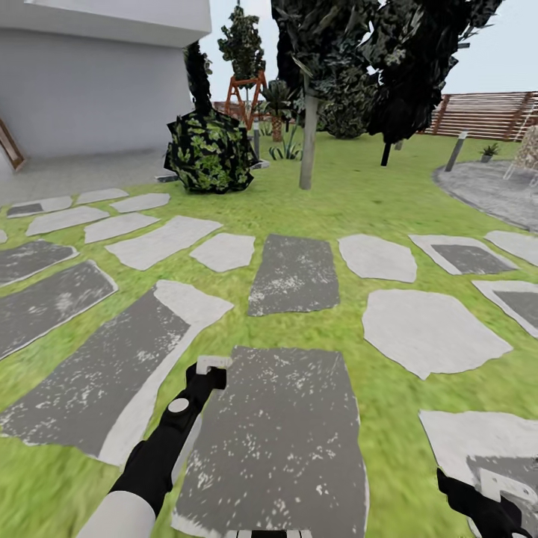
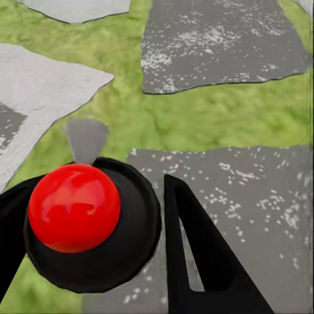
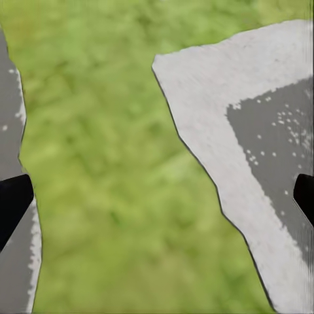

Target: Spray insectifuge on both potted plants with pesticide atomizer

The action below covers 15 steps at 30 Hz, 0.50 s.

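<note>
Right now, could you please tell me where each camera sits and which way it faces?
Head view: from the head, down over stepping stones and lawn toward trees and fence; both arms show.
Left wrist view: along the left claw, shut on a red-topped black object, above paving.
Right wrist view: down between the open right claw fingertips at grass.
Shared: grass and grey stones.
</note>
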Available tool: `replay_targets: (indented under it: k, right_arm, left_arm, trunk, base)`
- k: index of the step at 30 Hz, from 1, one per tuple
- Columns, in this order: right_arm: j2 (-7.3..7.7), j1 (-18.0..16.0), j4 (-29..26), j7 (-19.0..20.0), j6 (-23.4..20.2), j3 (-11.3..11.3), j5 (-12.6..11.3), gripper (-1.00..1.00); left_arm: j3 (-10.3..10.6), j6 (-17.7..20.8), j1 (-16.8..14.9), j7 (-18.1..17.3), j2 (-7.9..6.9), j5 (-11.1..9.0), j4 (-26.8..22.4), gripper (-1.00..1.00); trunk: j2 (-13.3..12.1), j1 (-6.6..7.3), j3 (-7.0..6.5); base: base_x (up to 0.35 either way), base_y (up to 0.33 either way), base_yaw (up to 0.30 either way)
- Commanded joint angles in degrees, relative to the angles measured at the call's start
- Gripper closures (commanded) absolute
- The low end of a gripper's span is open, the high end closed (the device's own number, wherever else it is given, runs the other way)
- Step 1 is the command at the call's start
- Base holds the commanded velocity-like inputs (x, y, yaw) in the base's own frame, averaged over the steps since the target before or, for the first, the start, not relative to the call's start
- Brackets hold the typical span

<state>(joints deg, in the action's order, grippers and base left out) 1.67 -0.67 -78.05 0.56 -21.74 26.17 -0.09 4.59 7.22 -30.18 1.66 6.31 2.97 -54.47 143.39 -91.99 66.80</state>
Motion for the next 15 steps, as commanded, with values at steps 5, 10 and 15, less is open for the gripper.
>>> replay_targets:
  k: [5,10,15]
  right_arm:
    - [0.0,-0.03,-0.04,0.06,-0.32,0.02,-0.01,-1.0]
    - [0.0,-0.03,-0.01,0.06,-0.32,0.02,-0.01,-1.0]
    - [-0.02,-0.03,-0.04,0.06,-0.32,0.02,-0.01,-1.0]
  left_arm:
    - [0.07,0.34,0.01,0.19,0.01,0.3,-0.11,1.0]
    - [0.08,0.34,0.03,0.19,0.03,0.32,-0.11,1.0]
    - [0.09,0.34,0.02,0.19,0.04,0.34,-0.11,1.0]
  trunk:
    - [-0.05,0.14,-1.41]
    - [-0.12,0.27,-2.86]
    - [-1.35,0.98,-4.18]
  base:
    - [0.0,0.0,-0.217]
    - [0.0,0.0,-0.217]
    - [0.0,0.0,-0.218]
